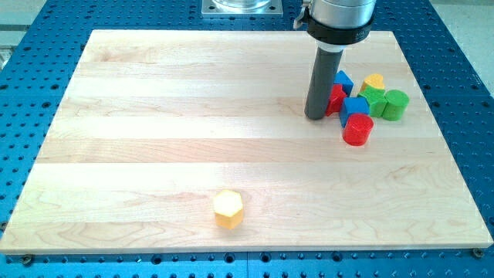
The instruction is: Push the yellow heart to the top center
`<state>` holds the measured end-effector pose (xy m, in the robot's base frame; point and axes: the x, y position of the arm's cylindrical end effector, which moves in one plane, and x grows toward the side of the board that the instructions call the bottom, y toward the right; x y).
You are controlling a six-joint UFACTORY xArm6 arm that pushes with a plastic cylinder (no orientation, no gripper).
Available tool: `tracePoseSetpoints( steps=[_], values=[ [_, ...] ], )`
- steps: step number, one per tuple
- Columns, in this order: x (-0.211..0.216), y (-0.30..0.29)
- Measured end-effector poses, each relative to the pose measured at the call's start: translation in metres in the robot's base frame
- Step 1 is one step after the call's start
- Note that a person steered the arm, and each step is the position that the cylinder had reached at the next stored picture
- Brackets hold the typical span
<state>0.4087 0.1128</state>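
The yellow heart sits at the view's upper right, at the top of a tight cluster of blocks. My tip rests on the board at the cluster's left edge, touching or almost touching a red block. The heart lies to the right of the tip and slightly above it, behind a green block. A yellow hexagon lies alone near the view's bottom centre.
The cluster also holds a blue block, a red cylinder, a green block and a green cylinder. The wooden board lies on a blue perforated table. A metal mount is at the top centre.
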Motion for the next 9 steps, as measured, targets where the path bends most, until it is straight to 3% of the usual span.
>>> tracePoseSetpoints(
  steps=[9],
  values=[
    [-0.005, -0.014]
  ],
)
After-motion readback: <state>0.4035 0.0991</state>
